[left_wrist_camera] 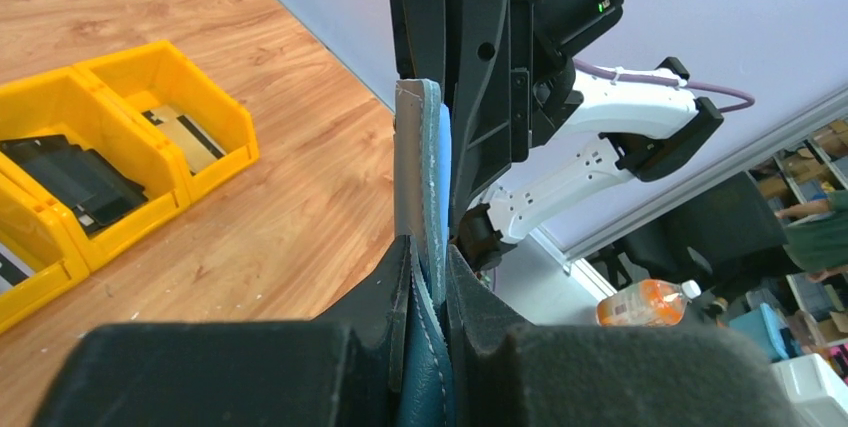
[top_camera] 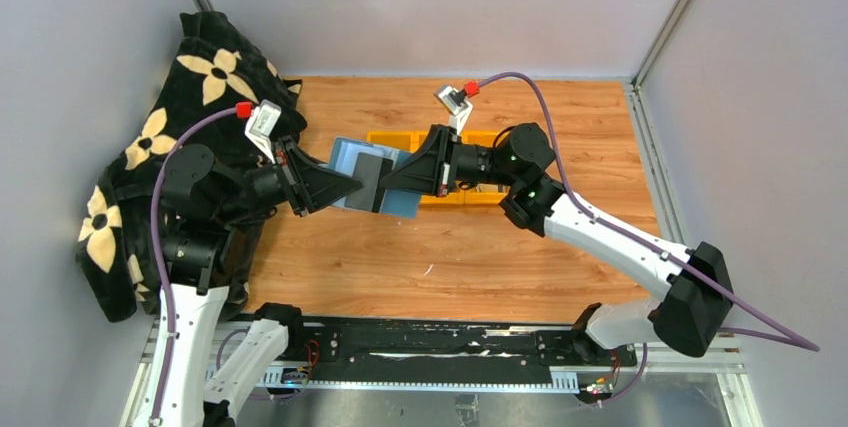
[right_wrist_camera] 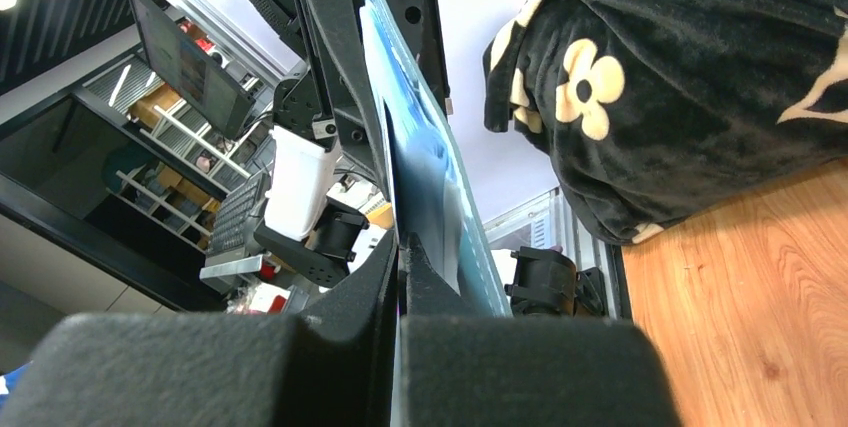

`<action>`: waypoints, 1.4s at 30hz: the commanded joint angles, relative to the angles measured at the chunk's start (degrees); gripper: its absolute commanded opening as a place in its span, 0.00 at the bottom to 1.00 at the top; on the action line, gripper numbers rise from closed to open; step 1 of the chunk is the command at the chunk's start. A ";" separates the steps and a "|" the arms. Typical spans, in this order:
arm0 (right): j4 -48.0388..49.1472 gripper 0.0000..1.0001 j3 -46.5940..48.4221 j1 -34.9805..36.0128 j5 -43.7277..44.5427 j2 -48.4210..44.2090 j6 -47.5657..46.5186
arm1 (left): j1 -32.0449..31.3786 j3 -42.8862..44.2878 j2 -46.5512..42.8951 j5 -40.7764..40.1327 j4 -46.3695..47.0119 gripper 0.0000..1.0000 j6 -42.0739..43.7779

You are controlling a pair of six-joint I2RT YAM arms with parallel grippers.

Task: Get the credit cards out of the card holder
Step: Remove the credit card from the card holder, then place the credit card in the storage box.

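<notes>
Quick look from my end: both arms meet in the middle, above the wooden surface. The left claw is clamped narrow on the card holder and has it lifted off the wood. In the left wrist cam the holder's teal edge sits right between the two pads, standing upright.

From the top cam the holder hangs open, pale blue inside facing up, with a dark card lying against it. The right claw comes in from the opposite side, closed all the way down. Its tips pinch the near edge of that dark card, and the right wrist cam shows a thin dark edge running straight into the closed pads. The card is mostly over the holder, and I can't tell how far it sits inside a slot.

Just behind the claws are the yellow bins, side by side on the surface, with flat dark things in them. A black blanket with cream flowers is heaped at the left wall.
</notes>
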 commanded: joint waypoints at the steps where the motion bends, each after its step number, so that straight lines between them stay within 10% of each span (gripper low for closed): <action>1: 2.85 0.00 -3.03 0.66 -0.62 -3.55 0.11 | 0.06 2.78 0.38 -0.41 2.03 0.09 -1.60; 20: -1.39 0.00 -7.86 -11.08 -5.54 -10.39 3.42 | 0.06 5.84 1.15 -9.71 -9.28 0.02 13.87; 27: -22.81 0.00 -6.70 -20.87 -7.32 -12.70 -8.09 | 0.06 6.93 2.52 -18.89 -17.41 0.01 25.51; 32: -52.37 0.00 0.03 -24.26 10.27 -8.94 -32.40 | 0.06 5.24 2.43 -14.35 -20.30 0.03 30.67; 42: -59.47 0.00 13.24 -25.58 17.83 16.12 -39.28 | -0.11 4.07 4.60 -6.43 -30.39 0.07 42.72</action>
